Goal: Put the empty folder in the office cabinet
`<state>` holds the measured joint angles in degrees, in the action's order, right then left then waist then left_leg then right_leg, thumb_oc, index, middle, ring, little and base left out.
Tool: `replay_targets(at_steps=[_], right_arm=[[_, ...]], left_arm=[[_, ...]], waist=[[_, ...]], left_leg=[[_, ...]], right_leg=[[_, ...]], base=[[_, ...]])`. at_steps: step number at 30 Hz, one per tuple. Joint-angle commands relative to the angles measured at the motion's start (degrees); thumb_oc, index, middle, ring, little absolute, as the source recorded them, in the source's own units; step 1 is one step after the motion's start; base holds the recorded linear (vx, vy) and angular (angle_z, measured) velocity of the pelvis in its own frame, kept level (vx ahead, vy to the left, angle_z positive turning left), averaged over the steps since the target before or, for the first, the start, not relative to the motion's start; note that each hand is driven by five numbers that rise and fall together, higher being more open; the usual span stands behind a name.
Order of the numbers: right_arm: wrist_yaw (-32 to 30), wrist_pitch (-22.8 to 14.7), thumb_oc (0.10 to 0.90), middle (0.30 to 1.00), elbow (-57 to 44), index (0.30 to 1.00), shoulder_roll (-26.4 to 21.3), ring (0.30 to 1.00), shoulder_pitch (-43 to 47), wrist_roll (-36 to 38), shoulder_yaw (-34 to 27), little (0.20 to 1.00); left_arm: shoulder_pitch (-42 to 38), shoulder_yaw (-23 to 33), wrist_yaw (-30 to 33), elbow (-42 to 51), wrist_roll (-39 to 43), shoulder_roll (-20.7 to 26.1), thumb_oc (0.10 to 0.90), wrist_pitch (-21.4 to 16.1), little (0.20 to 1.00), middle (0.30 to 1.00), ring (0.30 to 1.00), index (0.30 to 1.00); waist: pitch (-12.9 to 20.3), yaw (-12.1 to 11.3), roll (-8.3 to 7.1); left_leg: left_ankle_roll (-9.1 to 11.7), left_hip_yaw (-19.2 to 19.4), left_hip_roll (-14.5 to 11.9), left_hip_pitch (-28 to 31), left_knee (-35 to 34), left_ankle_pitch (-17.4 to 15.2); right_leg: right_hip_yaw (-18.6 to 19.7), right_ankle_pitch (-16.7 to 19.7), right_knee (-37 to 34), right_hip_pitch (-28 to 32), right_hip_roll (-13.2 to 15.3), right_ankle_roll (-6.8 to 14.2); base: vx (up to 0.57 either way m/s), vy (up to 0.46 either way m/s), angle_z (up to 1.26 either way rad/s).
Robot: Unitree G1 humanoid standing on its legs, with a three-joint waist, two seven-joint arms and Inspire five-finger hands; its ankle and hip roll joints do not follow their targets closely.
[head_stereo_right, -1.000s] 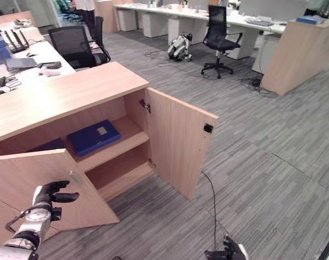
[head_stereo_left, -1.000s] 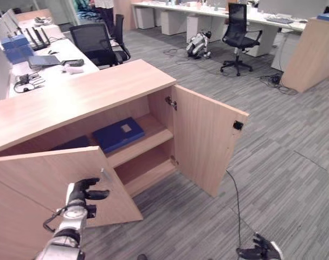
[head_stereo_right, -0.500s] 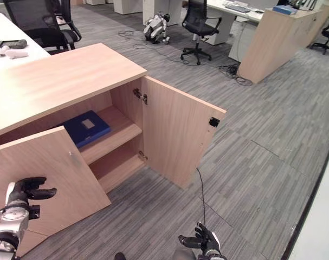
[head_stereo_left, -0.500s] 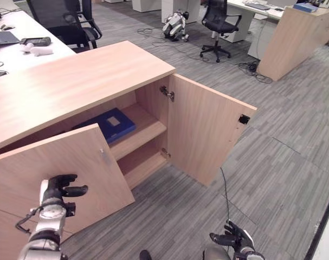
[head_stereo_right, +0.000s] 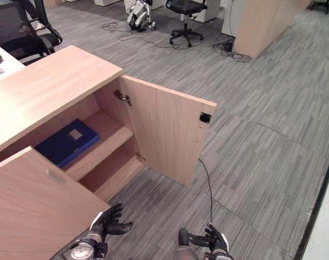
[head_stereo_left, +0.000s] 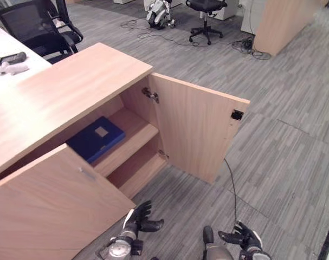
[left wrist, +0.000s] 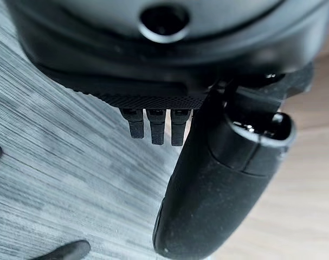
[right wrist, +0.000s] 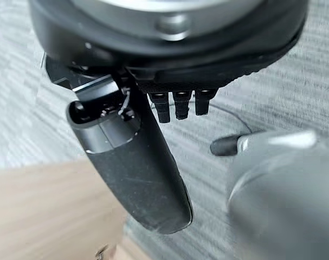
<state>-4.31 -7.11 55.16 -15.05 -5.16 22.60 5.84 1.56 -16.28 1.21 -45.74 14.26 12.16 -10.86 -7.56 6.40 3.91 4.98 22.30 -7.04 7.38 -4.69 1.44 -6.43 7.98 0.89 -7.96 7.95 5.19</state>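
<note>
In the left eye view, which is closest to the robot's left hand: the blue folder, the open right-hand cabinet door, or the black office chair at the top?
From the left hand:
1. Blue folder, on the cabinet's upper shelf, up and to the left.
2. Open door, to the right; close to the folder's distance, hard to rank.
3. Office chair, far across the floor.

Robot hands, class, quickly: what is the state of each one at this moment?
Left robot hand: open, fingers spread, holding nothing, low beside the wooden cabinet door.
Right robot hand: open, fingers relaxed, holding nothing, above the grey carpet floor.
</note>
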Motion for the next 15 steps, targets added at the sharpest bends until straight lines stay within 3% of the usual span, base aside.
replay_targets(at_steps=[1,3,6,7,9,12,15], right_arm=[[0.4,-2.4,0.8,0.9,1.3,0.9,1.4,0.9,1.7,1.2,-1.6,0.9],[0.8,-2.5,0.8,0.9,1.8,0.9,0.5,0.9,1.1,1.8,-1.9,0.9],[1.3,-2.6,0.8,0.9,1.6,0.9,-1.0,0.9,0.9,1.0,-1.1,0.9],[0.9,-2.5,0.8,0.9,0.4,0.9,-2.4,0.9,1.2,0.0,-1.0,0.9],[0.7,-2.4,0.8,0.9,-0.4,0.9,-3.8,0.9,1.8,-0.1,-1.1,0.9],[0.1,-2.2,0.8,0.9,-1.3,0.9,-5.2,0.9,3.3,-0.1,-0.9,0.9],[-0.7,-2.2,0.8,0.9,-1.7,0.9,-6.8,0.9,5.6,0.0,-1.1,0.9]], left_arm=[[-4.8,1.4,-1.0,-0.5,-2.5,5.0,0.8,-3.9,0.9,0.9,0.9,0.9],[-3.5,1.1,-1.3,-1.1,-3.4,4.9,0.8,-3.8,0.9,0.9,0.9,0.9],[-3.1,2.4,-0.9,-3.8,-3.4,4.7,0.8,-3.3,0.9,0.9,0.9,0.9],[-2.9,3.1,-0.4,-5.2,-3.4,4.9,0.8,-3.0,0.9,0.9,0.9,0.9],[-2.7,3.5,-0.3,-6.0,-3.3,4.8,0.8,-2.7,0.9,0.9,0.9,0.9],[-2.7,3.7,0.1,-7.3,-3.1,4.0,0.8,-2.4,0.9,0.9,0.9,0.9],[-2.1,3.5,-0.2,-8.0,-3.4,3.5,0.8,-2.1,0.9,0.9,0.9,0.9]], waist=[[0.4,0.6,-2.84],[0.9,1.4,-1.92],[0.9,1.5,-0.54],[0.0,1.0,-1.2],[-0.7,-0.2,-2.72],[-1.5,-1.1,-3.69],[-1.3,-3.0,-3.86]], left_leg=[[2.5,-4.0,0.0,5.6,1.1,-6.2],[3.3,-4.4,-1.9,5.4,2.9,-5.9],[6.0,-5.7,-6.4,2.6,10.1,1.3],[6.4,-8.4,-8.5,-0.5,19.3,5.5],[5.6,-10.9,-7.7,-3.6,26.7,7.6],[4.9,-11.3,-7.3,-5.9,29.4,6.9],[3.9,-10.1,-6.3,-7.7,23.3,3.3]], right_leg=[[4.9,0.0,-1.5,-0.9,6.9,8.5],[5.1,-1.2,-1.3,-0.1,5.5,7.5],[4.2,-4.0,-1.7,2.3,2.0,4.8],[4.3,-5.4,-2.4,5.0,0.3,2.5],[5.1,-6.4,-2.9,6.7,0.1,0.9],[5.6,-7.0,-4.2,8.6,0.3,0.8],[6.5,-8.1,-5.2,10.5,0.5,1.7]], base=[[0.14,-0.157,-0.13],[0.15,-0.192,-0.07],[0.18,-0.318,0.08],[0.21,-0.389,0.05],[0.17,-0.269,-0.13],[0.13,-0.104,-0.45],[0.18,0.021,-0.31]])
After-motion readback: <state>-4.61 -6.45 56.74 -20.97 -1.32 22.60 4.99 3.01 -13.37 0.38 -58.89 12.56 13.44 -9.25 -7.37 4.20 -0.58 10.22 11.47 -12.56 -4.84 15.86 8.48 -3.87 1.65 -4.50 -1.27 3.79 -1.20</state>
